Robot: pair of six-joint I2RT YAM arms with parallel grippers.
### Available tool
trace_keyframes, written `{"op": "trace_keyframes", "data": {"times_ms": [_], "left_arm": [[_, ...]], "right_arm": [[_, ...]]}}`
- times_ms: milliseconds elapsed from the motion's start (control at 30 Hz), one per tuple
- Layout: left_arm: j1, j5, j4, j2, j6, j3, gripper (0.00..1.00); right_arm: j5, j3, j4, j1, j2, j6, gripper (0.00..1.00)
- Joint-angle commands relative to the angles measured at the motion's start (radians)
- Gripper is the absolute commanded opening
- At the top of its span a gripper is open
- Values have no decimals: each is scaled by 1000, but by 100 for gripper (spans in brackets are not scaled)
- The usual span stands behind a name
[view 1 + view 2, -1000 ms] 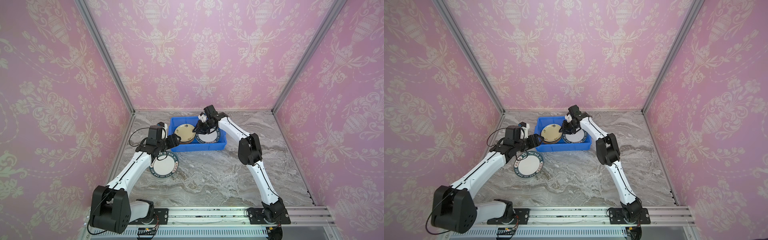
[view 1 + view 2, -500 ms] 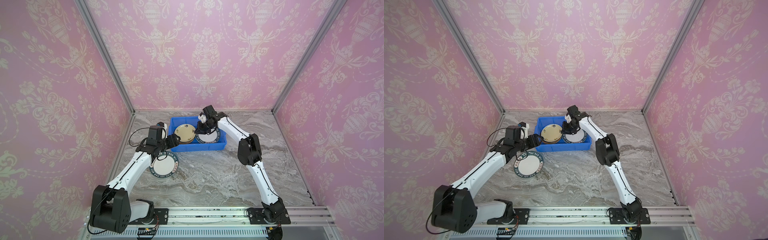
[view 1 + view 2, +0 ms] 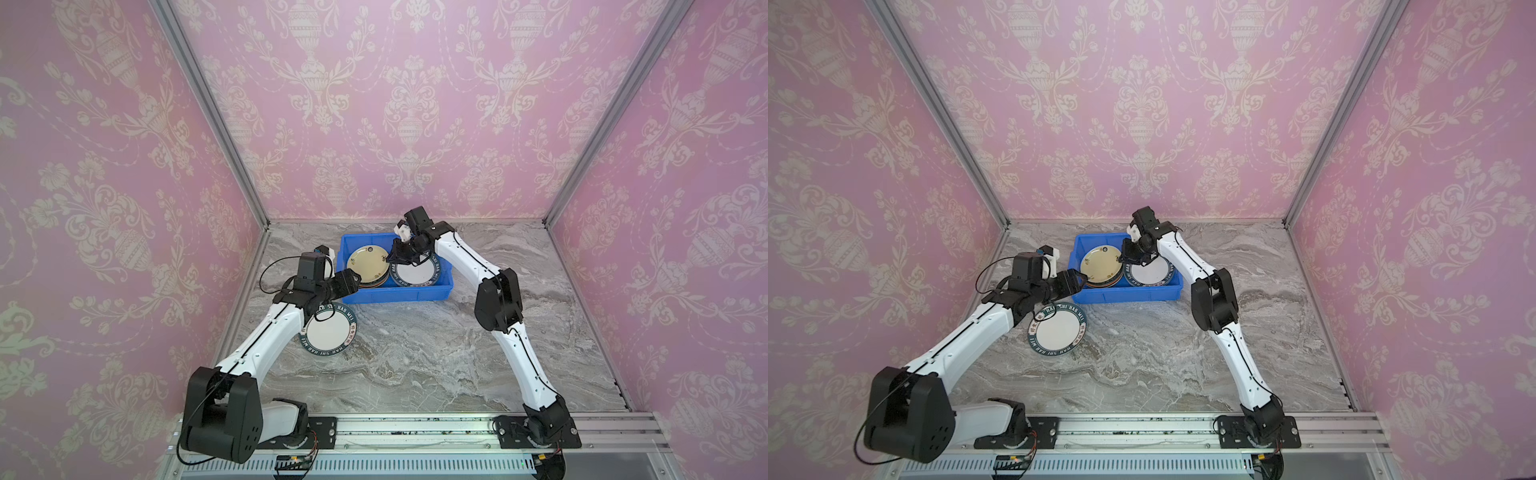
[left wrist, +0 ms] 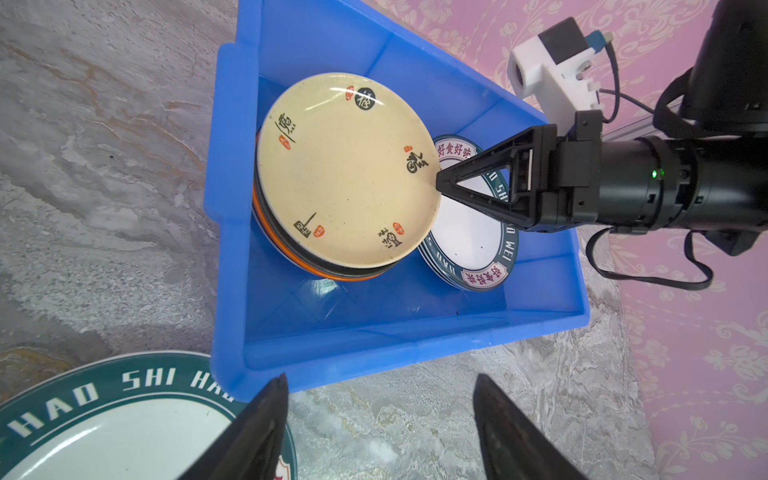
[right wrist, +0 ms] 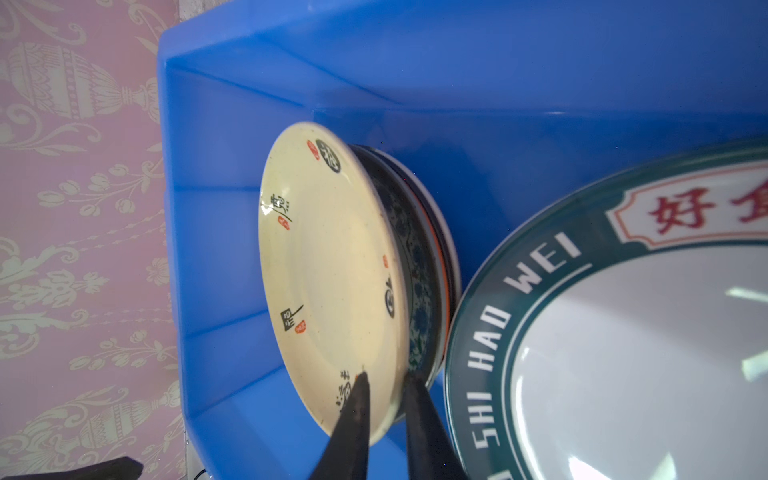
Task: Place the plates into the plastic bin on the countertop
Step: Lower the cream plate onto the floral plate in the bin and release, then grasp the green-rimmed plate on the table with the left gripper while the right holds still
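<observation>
Hardly anything has moved since a second ago: my right gripper [image 3: 394, 259] has crept slightly further over the cream plate [image 3: 368, 266], and my left arm holds where it was. My right fingers [image 5: 353, 415] pinch that plate's rim, one on its upper face and one under its edge, as the right wrist view shows. The plate tops a stack in the blue bin [image 3: 395, 296], straight ahead of my right fingertips. Under it I see a teal patterned plate [image 5: 419, 291] and, lower down, an orange plate [image 4: 291, 254]. Just beside my right fingertips, under my right wrist, a binned plate [image 4: 469, 232] with a dark green lettered rim lies flat, and the cream plate's edge overlaps it. My left gripper [image 4: 379, 386] stands spread and empty just outside the bin's near corner, above the countertop [image 3: 415, 357]. A loose plate [image 3: 1059, 330] with the same lettered rim lies flat on the countertop under my left wrist, close beside that corner. Whether the loose plate and the bin touch I cannot tell.
</observation>
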Motion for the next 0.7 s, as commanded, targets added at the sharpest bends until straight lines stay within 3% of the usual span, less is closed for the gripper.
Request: {"op": "trace_keyframes", "data": {"times_ms": [0,133,400,567,667], "left_arm": [[3,-7,3,10,30,4,73],[4,-7,-1,4,31,5,73],[7,-67,-43,-50,40,-16,73],[60,-101,-42,-173,9,-117,73],[154,-10,11,-252,-32,-222,73]], "right_arm": [[-9,41,-25,9,23,-19,24],[1,40,-40,9,12,-28,29],[12,-12,-42,7,-63,-61,27],[-2,-231,81,8,-248,-67,28],[-35,-384,183,10,-357,-59,28]]}}
